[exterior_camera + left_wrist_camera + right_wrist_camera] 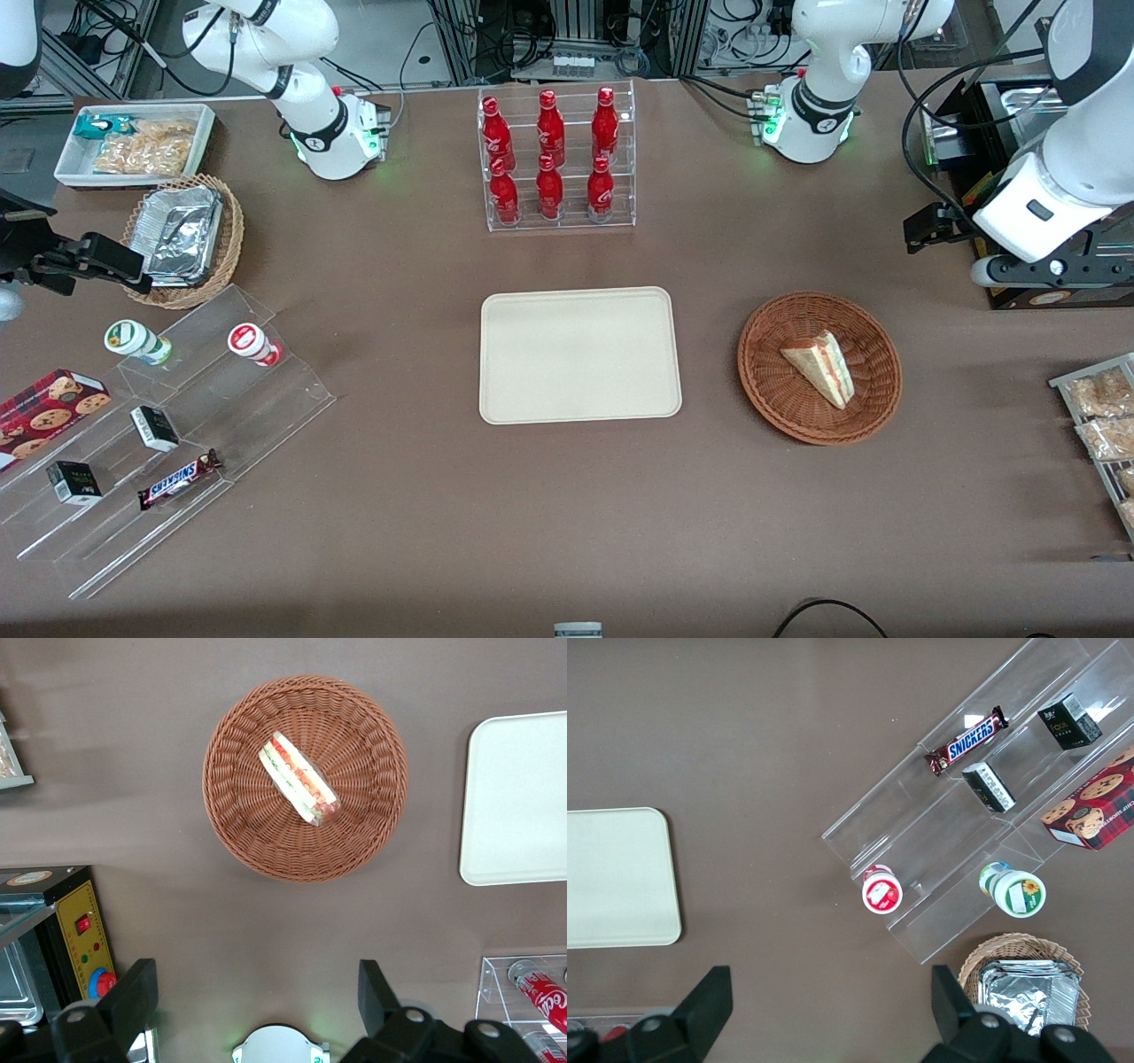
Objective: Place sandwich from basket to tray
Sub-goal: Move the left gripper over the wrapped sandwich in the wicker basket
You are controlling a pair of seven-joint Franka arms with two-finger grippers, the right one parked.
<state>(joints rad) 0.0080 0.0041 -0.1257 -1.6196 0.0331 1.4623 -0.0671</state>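
Note:
The sandwich (819, 368) lies in the round reddish-brown basket (797, 425), toward the working arm's end of the table. It is a pale wedge with red and green filling along its cut edge (299, 780). The basket's woven wall (239, 815) rings it. The cream-beige tray (580, 354) lies flat beside the basket at the table's middle, with nothing on it; its corner also shows in the left wrist view (518, 797) and the right wrist view (616, 877). My left gripper (1054, 270) hangs high, farther from the front camera than the basket. It is open and holds nothing (257, 1001).
A clear rack of red bottles (556, 159) stands farther back than the tray. A black appliance (1019, 177) sits under my gripper. Snack packets (1103, 416) lie at the working arm's table edge. An acrylic step shelf (177, 416), a tan foil basket (182, 235) and a white bin (133, 142) are at the parked arm's end.

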